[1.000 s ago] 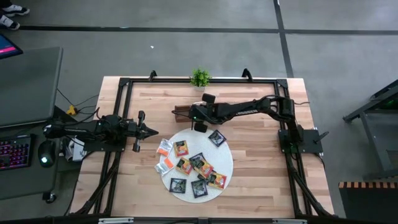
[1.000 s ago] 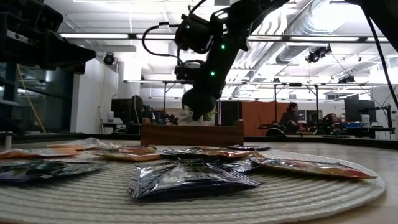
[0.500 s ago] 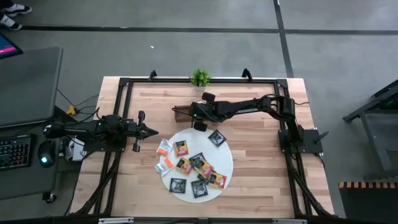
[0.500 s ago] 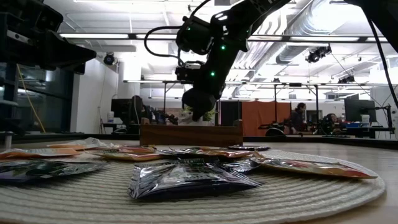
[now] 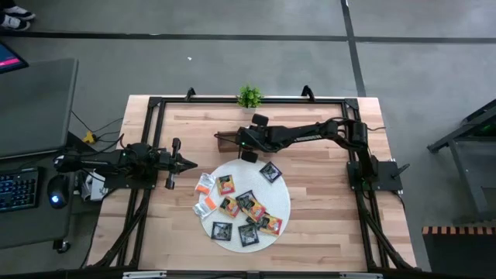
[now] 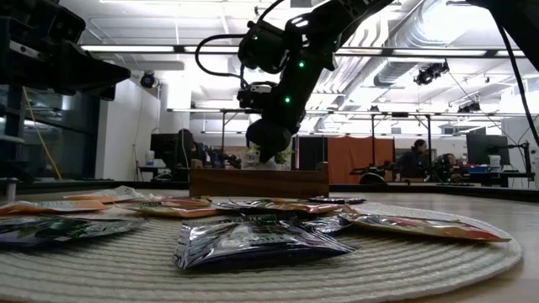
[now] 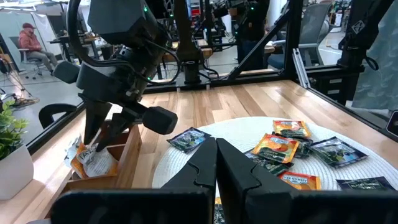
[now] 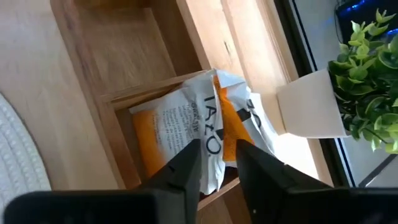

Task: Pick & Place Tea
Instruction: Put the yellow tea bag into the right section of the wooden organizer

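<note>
Right pincer (image 8: pixel 217 163) hangs over the wooden tray's (image 8: pixel 99 62) end compartment, fingers slightly parted around a white-and-orange tea sachet (image 8: pixel 186 124) lying inside. Left pincer (image 7: pixel 216 163) sits clenched beside the round mat (image 5: pixel 283 203), where the other sachets (image 5: pixel 246 203) lie.

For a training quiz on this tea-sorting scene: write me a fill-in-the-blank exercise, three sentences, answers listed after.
1. The right pincer reaches into the wooden ____, over an orange and white sachet.
2. Most of the loose tea sachets lie on the round white ____.
3. The left pincer waits beside the mat with its fingers ____.

Missing words: tray; mat; shut
</note>
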Robot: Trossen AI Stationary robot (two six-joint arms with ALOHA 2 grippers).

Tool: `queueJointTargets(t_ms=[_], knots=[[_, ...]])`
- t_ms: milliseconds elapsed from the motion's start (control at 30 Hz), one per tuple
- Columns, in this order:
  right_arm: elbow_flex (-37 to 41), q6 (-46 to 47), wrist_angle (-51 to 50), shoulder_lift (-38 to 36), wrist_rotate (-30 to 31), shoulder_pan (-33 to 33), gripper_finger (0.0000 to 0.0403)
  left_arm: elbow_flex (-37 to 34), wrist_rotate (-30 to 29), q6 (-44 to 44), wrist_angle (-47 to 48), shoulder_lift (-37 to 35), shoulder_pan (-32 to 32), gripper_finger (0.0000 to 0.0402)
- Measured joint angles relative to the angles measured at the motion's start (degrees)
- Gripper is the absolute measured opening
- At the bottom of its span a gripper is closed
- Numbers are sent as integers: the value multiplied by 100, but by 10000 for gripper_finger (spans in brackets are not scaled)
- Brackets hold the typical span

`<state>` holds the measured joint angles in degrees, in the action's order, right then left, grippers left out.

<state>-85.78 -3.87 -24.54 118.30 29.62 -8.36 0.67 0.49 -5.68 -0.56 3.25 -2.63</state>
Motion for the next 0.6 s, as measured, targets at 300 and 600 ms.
queueJointTargets(t_ms=[300, 600], knots=[[0, 39, 1, -156, 371, 13, 169, 0, 0, 0, 0, 0, 0, 1], [2, 110, -254, -825, 502, 230, 197, 0, 0, 0, -2, 0, 0, 1]])
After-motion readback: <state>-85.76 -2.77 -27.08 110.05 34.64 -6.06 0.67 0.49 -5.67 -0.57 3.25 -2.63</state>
